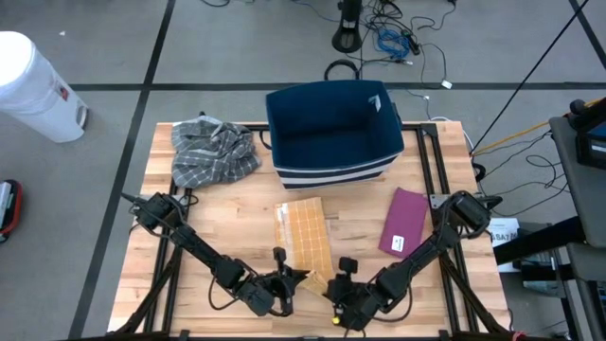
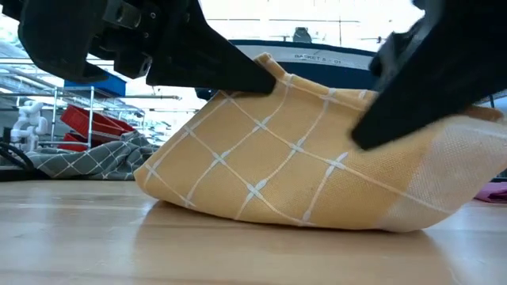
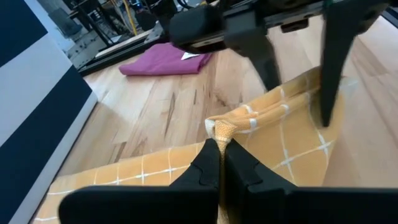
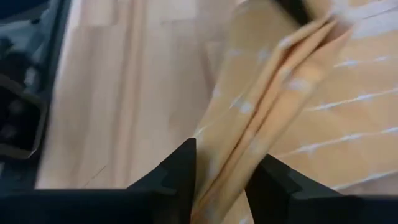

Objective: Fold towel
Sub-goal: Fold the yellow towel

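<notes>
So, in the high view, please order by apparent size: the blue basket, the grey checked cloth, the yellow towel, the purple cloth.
1. Blue basket
2. Grey checked cloth
3. Yellow towel, though its near end is lifted and partly hidden by the arms
4. Purple cloth

Bare table (image 1: 237,213) lies between the blue bin (image 1: 331,133), grey cloth (image 1: 213,152) and purple cloth (image 1: 405,223).

Two black robot arms appeared in the lower part of the overhead frame. The left arm (image 1: 194,248) and the right arm (image 1: 421,251) were each built of slim matte-black links joined by chunkier rounded joint housings. Thin black cables looped beside the lower links. In the wrist frames, the left gripper (image 3: 219,163) and the right gripper (image 4: 221,165) showed as pairs of flat, angular black fingers with bevelled tips, along the bottom edge.
</notes>
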